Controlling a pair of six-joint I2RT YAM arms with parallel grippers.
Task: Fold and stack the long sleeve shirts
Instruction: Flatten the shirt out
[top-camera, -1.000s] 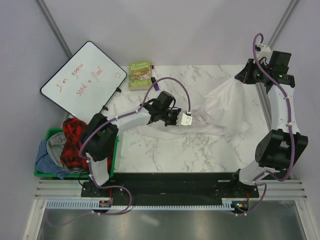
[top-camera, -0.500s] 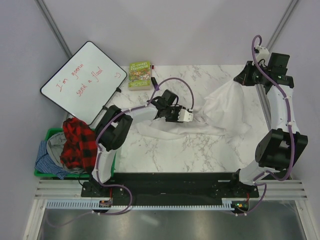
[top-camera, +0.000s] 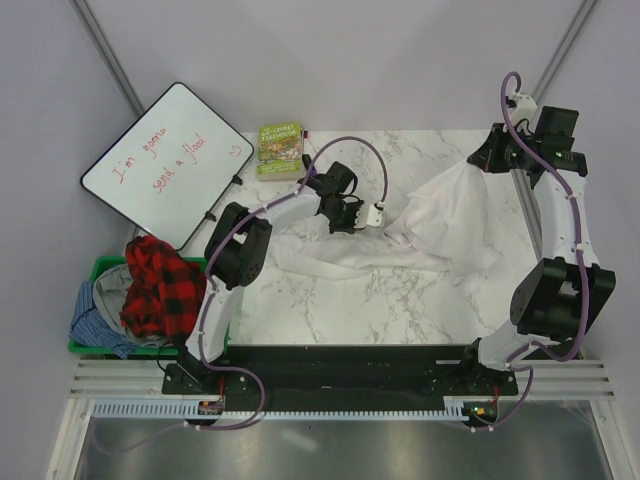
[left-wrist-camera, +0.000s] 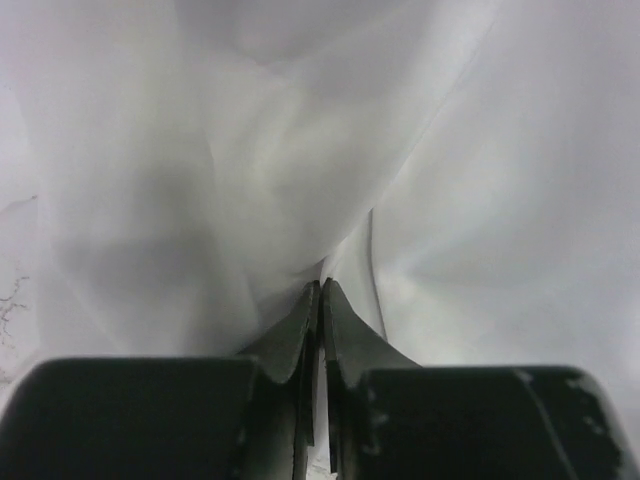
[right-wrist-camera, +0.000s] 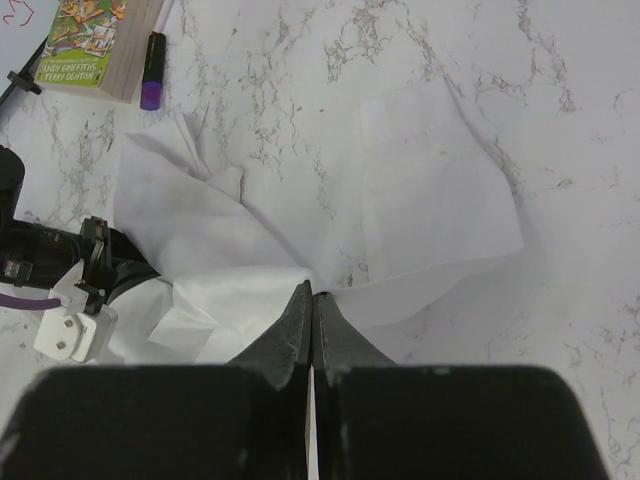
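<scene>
One white long sleeve shirt (top-camera: 450, 225) lies rumpled across the right half of the marble table (top-camera: 330, 300). My right gripper (top-camera: 488, 160) is at the far right, shut on an edge of the shirt (right-wrist-camera: 430, 190) and holding it up, so the cloth hangs in a peak under it. My left gripper (top-camera: 375, 214) is at the shirt's left side, its jaws nearly together with a fold of white cloth (left-wrist-camera: 250, 150) pinched at their tips (left-wrist-camera: 320, 287). A long strip of the shirt trails left across the table (top-camera: 310, 262).
A green book (top-camera: 280, 149) and a purple marker (right-wrist-camera: 152, 70) lie at the far left of the table. A whiteboard (top-camera: 165, 160) leans off the left edge. A green bin (top-camera: 100, 345) left of the table holds a red plaid garment (top-camera: 155, 285) and other clothes.
My left gripper moved a little toward the far side, came down and closed on the shirt's fold. The right gripper has held its grip almost still.
</scene>
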